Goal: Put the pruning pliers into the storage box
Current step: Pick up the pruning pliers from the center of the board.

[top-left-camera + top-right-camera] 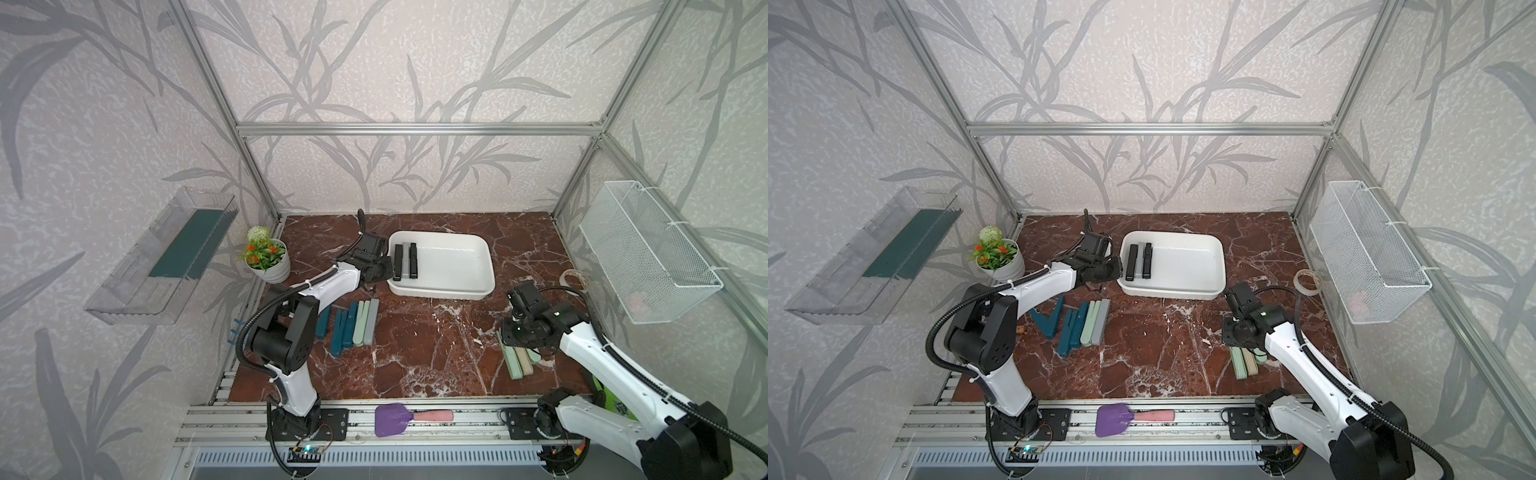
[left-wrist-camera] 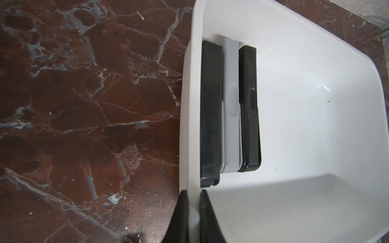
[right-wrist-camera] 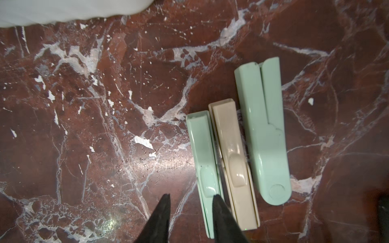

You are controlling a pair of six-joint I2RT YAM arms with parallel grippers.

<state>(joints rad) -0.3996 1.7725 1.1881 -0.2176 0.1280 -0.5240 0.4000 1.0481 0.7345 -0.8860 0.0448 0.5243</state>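
The red marble table [image 1: 436, 353] lies under both arms. The storage box [image 1: 436, 293] sits ahead of the left gripper [image 2: 192, 193], which is clamped tight on the box's left rim (one finger outside, one inside). Three pruning pliers [image 2: 231, 126], black, grey, black, lie side by side in the box just past that gripper's tips, against the gripped wall. The right gripper [image 3: 190, 196] hangs over the table, jaws partly apart, nothing held. One fingertip [image 3: 217, 202] overlaps the pale green pliers [image 3: 205, 157]. The beige pliers [image 3: 233, 157] and the second green pliers [image 3: 265, 136] lie just beside, on that finger's side. A teal-green-grey row [image 1: 353, 324] lies behind the left gripper, beside its forearm.
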